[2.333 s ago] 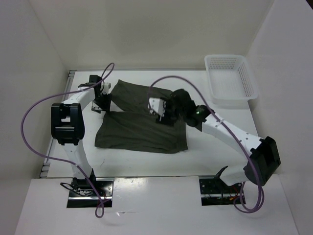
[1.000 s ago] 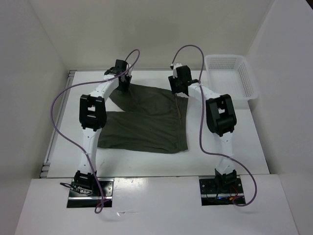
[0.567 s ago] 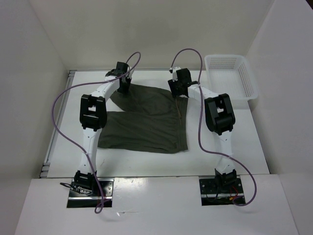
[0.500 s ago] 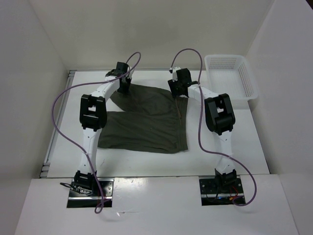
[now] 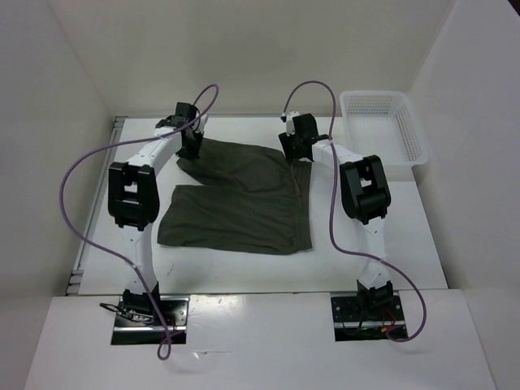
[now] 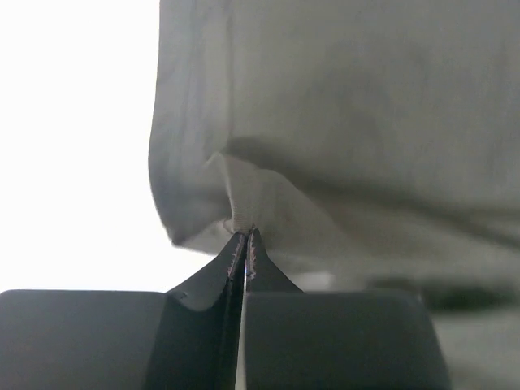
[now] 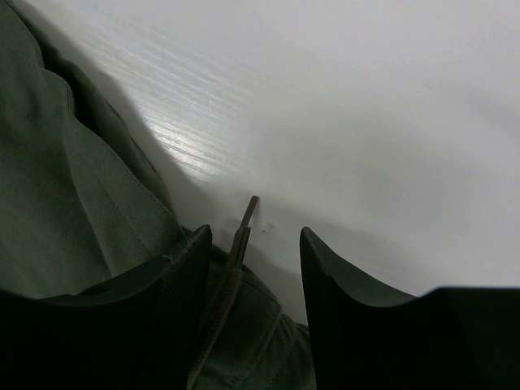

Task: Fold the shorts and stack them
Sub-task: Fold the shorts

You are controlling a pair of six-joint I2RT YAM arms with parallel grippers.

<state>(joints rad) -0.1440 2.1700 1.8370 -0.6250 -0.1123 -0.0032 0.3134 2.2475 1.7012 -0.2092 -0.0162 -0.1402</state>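
Observation:
The dark olive shorts (image 5: 240,203) lie spread flat in the middle of the white table. My left gripper (image 5: 192,146) is at their far left corner. In the left wrist view it (image 6: 244,234) is shut on a small pinch of the cloth (image 6: 349,122), which bunches up at the tips. My right gripper (image 5: 294,153) is at the far right corner, by the waistband. In the right wrist view it (image 7: 255,231) stands open over the waistband edge (image 7: 73,211), with the drawstring end (image 7: 241,231) lying between the fingers.
A white mesh basket (image 5: 417,130) stands at the far right corner of the table. White walls close in the back and both sides. Purple cables loop above both arms.
My left gripper has closed on the shorts' far left corner and moved left, dragging that side of the cloth with it. The right arm has come down to the far right corner, still open.

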